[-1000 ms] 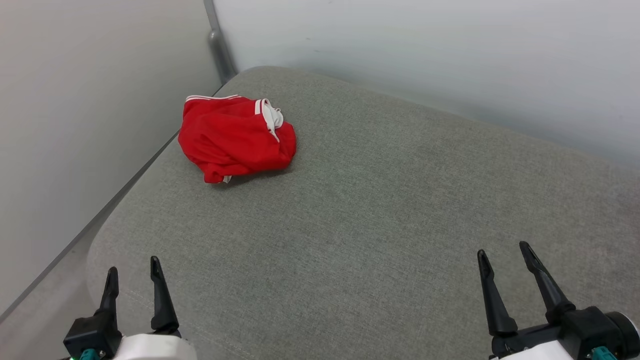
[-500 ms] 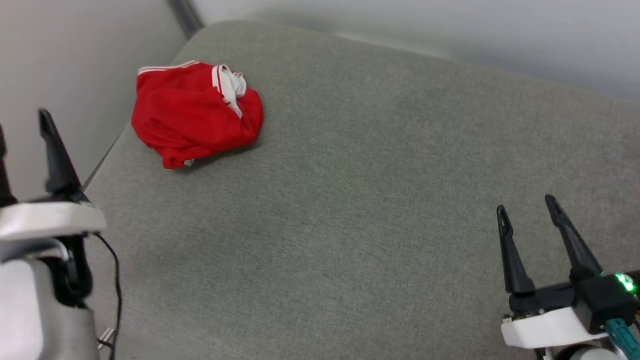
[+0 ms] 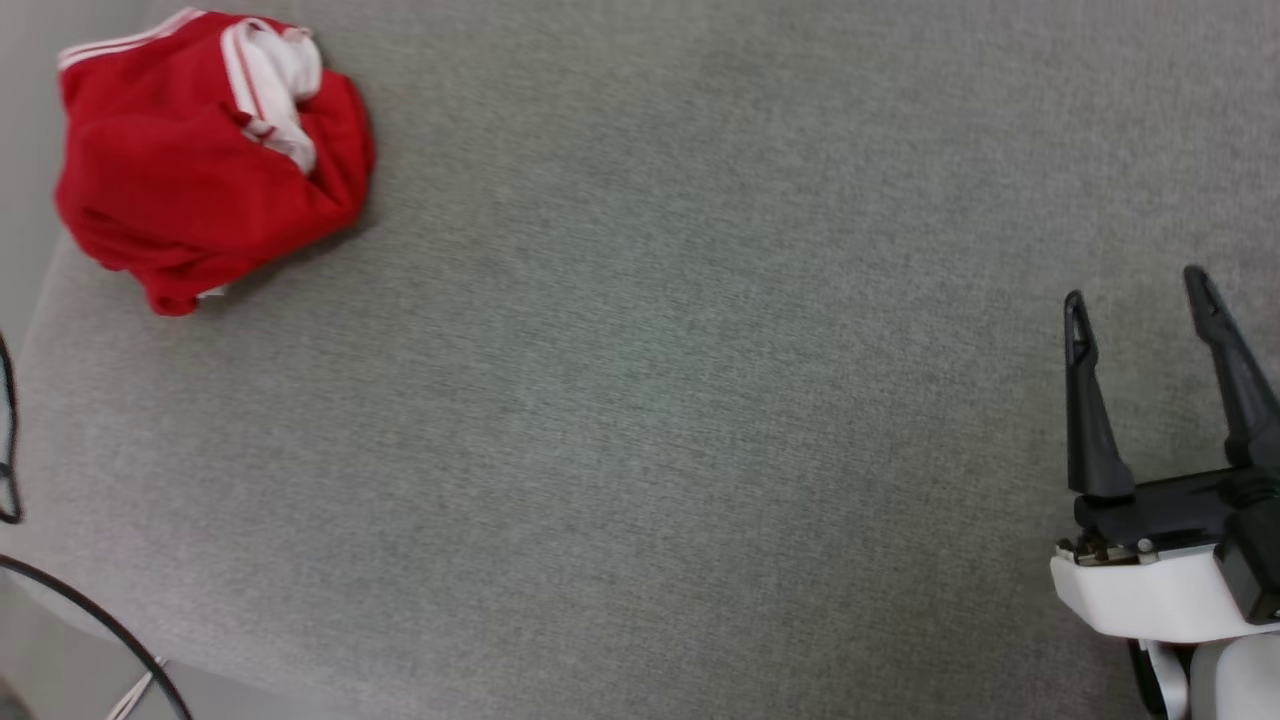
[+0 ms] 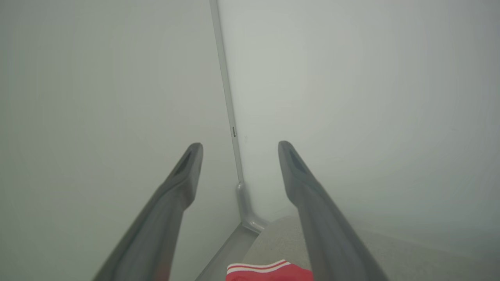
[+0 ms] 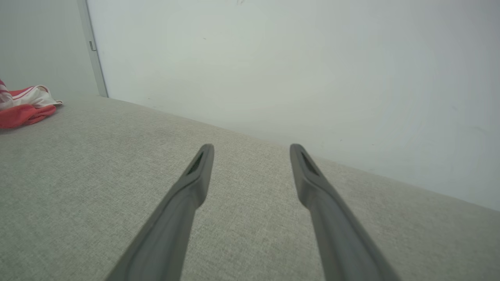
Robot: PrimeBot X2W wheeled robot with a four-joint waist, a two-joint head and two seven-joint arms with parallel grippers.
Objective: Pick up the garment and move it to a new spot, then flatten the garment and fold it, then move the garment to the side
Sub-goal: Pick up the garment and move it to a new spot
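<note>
Head view: crumpled bright red soft-fabric T-shirt [image 3: 190, 160] w/ white striped trim lies at far-left corner of grey woven cushion [image 3: 650, 400]. Over cushion's right side, right gripper [image 3: 1135, 290]: fingers apart, empty. Near cushion's far-left corner, left gripper [image 4: 240, 145]: fingers apart, empty.

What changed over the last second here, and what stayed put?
The head camera dipped down, shifting the whole picture. The left gripper rose and reached forward; it now points at the wall corner, with the striped hem of the shirt just beneath it. Nothing was grasped. The shirt stays crumpled on the cushion, untouched; the right gripper stays open, like the left.
</note>
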